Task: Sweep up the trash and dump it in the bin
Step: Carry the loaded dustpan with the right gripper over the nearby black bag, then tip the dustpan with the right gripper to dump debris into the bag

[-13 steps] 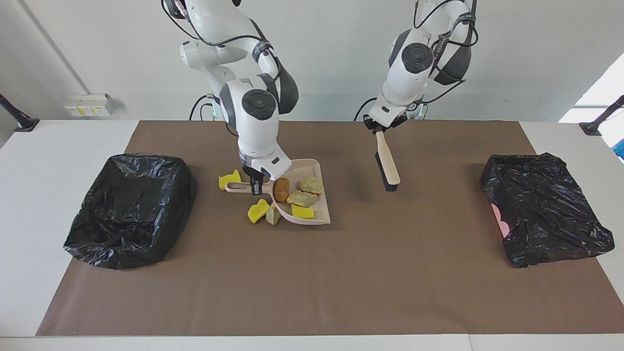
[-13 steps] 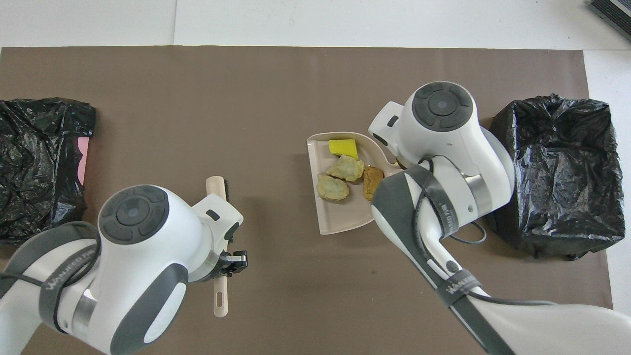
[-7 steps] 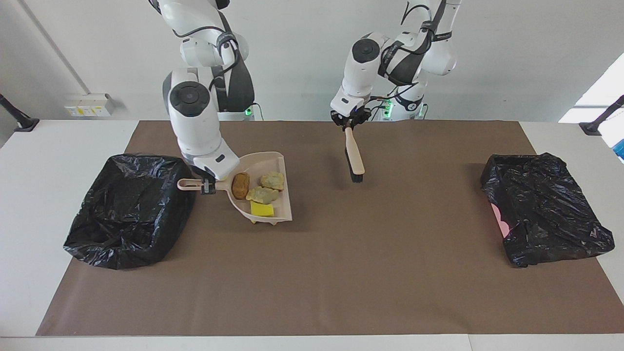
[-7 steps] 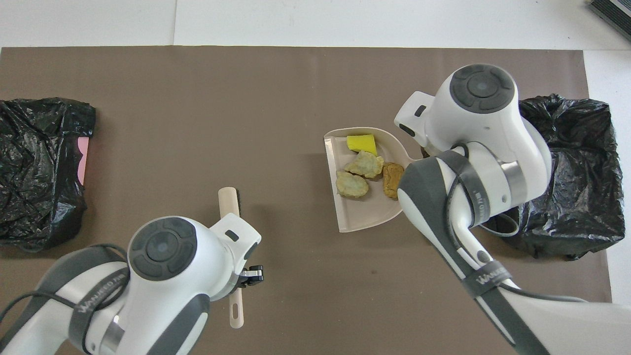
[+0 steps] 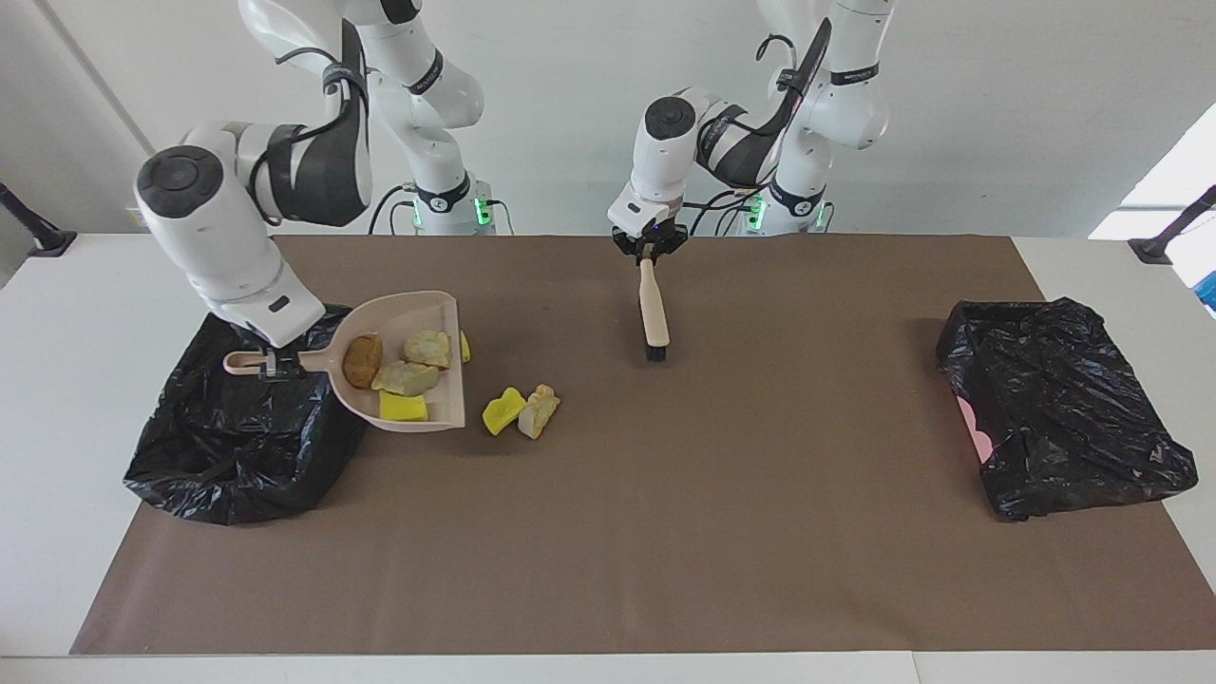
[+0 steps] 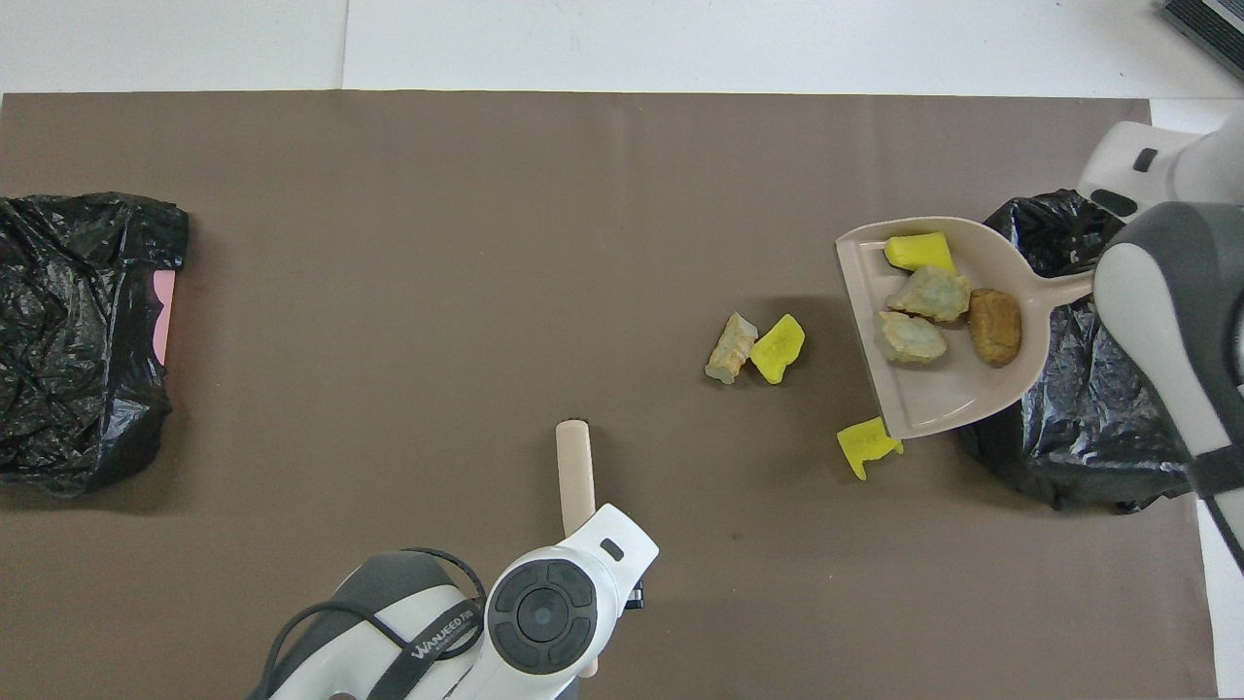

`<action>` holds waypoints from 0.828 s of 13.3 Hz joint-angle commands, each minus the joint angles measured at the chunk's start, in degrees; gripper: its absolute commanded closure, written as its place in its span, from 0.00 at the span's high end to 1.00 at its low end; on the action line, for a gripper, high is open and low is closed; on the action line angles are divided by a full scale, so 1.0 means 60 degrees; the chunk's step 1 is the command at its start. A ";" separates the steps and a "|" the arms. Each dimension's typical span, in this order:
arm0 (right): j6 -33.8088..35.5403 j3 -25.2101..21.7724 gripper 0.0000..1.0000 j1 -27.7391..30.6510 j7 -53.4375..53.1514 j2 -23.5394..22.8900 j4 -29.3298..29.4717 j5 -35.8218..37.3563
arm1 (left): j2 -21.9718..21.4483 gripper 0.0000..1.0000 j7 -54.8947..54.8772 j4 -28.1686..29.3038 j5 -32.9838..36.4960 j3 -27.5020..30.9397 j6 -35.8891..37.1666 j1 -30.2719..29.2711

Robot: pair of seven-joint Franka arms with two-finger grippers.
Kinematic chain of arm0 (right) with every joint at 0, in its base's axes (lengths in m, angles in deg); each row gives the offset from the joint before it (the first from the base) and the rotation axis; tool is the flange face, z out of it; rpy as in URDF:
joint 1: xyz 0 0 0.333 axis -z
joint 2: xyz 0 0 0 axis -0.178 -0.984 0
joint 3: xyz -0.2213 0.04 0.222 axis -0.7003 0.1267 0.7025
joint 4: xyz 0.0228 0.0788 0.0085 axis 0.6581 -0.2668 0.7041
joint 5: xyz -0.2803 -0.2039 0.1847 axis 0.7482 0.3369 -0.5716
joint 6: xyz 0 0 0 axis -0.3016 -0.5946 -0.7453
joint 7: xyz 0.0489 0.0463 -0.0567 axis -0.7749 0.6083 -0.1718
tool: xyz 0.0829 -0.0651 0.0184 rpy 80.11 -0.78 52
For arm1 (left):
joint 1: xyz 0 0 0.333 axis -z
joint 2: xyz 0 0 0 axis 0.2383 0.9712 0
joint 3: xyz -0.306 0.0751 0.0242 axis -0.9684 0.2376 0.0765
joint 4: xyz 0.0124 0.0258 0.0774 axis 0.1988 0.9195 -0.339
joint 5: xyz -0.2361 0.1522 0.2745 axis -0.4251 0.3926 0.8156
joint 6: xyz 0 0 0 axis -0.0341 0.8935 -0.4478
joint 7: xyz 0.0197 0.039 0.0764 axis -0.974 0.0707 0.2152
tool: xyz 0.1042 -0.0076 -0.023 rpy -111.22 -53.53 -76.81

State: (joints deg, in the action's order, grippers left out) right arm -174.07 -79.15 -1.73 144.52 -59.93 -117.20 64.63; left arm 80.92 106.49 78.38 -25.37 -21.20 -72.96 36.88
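Note:
My right gripper (image 5: 271, 364) is shut on the handle of the pale pink dustpan (image 5: 408, 318), holding it level in the air at the edge of the black-bagged bin (image 5: 237, 437). The handle is over the bin. The pan (image 6: 943, 399) carries several pieces of trash: a brown chunk (image 5: 362, 361), two tan chunks (image 5: 404, 378) and a yellow sponge (image 5: 403, 408). On the mat lie a yellow piece (image 5: 502, 411) touching a tan piece (image 5: 539, 411), and another yellow piece (image 6: 868, 445) beside the pan. My left gripper (image 5: 649, 249) is shut on the beige brush (image 5: 653, 313).
A second black-bagged bin (image 5: 1064, 399) stands at the left arm's end of the table, with a pink edge showing. The brown mat (image 5: 760, 494) covers most of the white table. The brush bristles sit on or just above the mat near the middle.
My right gripper has carried the loaded dustpan up and toward the bin at its end, uncovering three pieces on the mat. My left gripper has drawn the brush toward the robots and the middle.

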 commanded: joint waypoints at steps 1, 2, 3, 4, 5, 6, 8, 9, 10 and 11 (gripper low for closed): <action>-0.0347 0.0083 0.00 0.0891 0.0825 0.0053 0.0126 0.0036 | -0.0141 0.00 -0.0055 0.0271 -0.0180 0.0176 -0.0170 0.0214; -0.0566 0.0082 0.00 0.1198 0.0972 0.0038 0.0127 0.0313 | -0.0112 0.00 -0.0069 0.0271 -0.0180 0.0176 -0.0228 0.0228; -0.0800 0.0082 0.00 0.1462 0.0988 0.0053 0.0127 0.0649 | -0.0039 0.00 -0.0098 0.0300 -0.0180 0.0176 -0.0345 0.0228; -0.0948 0.0068 0.00 0.1609 0.0886 0.0067 0.0127 0.1001 | 0.0106 0.00 -0.0084 0.0344 -0.0180 0.0176 -0.0447 0.0286; -0.1152 0.0068 0.00 0.1698 0.0798 0.0067 0.0112 0.1497 | 0.0137 0.00 -0.0128 0.0344 -0.0180 0.0176 -0.0477 0.0331; -0.1169 0.0082 0.00 0.1742 0.0681 0.0169 0.0054 0.1995 | 0.0152 0.00 -0.0128 0.0359 -0.0180 0.0176 -0.0637 0.0331; -0.1183 0.0082 0.00 0.1582 0.0608 0.0447 -0.0179 0.3093 | 0.0137 0.15 -0.0128 0.0417 -0.0180 0.0176 -0.0726 0.0331; -0.1256 0.0097 0.00 0.1567 0.0259 0.0477 -0.0239 0.3679 | 0.0137 0.44 -0.0157 0.0418 -0.0180 0.0176 -0.0756 0.0316; -0.1373 0.0097 0.00 0.1567 0.0139 0.0579 -0.0413 0.4047 | 0.0137 0.71 -0.0172 0.0418 -0.0180 0.0190 -0.0828 0.0316; -0.1635 0.0097 0.00 0.1567 0.0109 0.0769 -0.0763 0.4442 | 0.0152 0.87 -0.0201 0.0403 -0.0180 0.0190 -0.0757 0.0302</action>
State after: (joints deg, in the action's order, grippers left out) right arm -181.05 -78.83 7.52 146.91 -58.45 -117.08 87.00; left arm 82.52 106.19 79.62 -25.56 -21.21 -76.33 37.31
